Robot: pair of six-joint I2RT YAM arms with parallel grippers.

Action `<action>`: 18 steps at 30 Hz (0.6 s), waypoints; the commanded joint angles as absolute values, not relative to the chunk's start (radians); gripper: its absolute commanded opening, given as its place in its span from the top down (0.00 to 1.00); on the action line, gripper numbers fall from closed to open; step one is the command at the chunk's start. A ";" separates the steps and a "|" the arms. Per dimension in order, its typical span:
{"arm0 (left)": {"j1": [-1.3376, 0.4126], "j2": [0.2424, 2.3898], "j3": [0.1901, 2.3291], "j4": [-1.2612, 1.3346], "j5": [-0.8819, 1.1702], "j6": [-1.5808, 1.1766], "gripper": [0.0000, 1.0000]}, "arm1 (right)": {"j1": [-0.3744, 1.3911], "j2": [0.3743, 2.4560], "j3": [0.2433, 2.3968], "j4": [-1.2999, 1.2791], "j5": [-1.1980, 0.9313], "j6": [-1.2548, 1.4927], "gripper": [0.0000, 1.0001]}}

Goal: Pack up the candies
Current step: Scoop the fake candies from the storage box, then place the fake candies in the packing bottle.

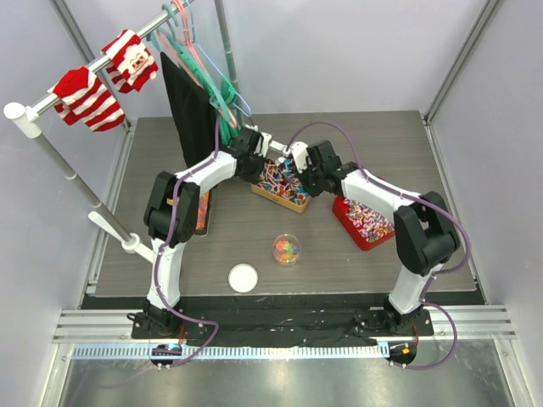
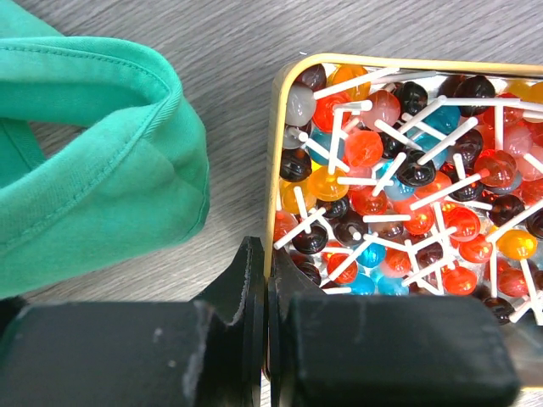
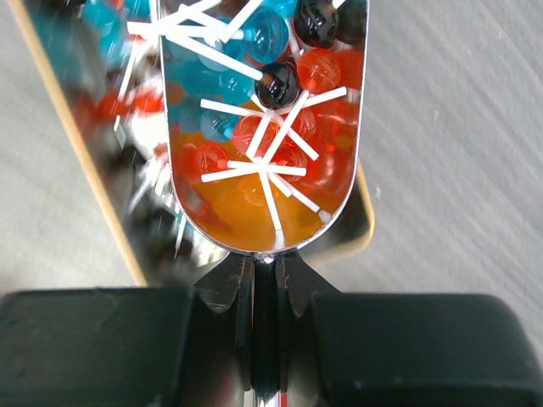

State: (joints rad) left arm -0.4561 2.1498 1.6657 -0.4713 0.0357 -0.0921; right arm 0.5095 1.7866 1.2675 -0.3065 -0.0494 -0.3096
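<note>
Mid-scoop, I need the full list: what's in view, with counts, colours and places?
yellow tin: one, yellow-rimmed, table centre
lollipops: many, red, orange, blue, dark, in the tin
red tray: one, right of tin, holding wrapped candies
clear cup: one, in front of tin, mixed-colour candies inside
white lid: one, near front edge
scoop: one, silver, over the tin, lollipops in it
green garment: one, left of tin
socks: two, red-and-white striped, on the rail
hangers: several, pink and green, same rail
left claw: black, apparently shut on the tin's rim
right claw: black, shut on the scoop's handle
</note>
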 commanded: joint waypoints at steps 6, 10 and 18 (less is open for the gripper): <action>-0.434 2.132 1.758 -0.471 0.044 -0.092 1.00 | 0.508 1.568 1.189 -0.426 -0.101 -0.426 0.99; -0.426 2.148 1.769 -0.486 0.044 -0.078 1.00 | 0.515 1.511 1.175 -0.554 -0.136 -0.512 0.99; -0.423 2.175 1.778 -0.494 0.057 -0.054 1.00 | 0.620 1.388 1.129 -0.761 -0.132 -0.629 0.99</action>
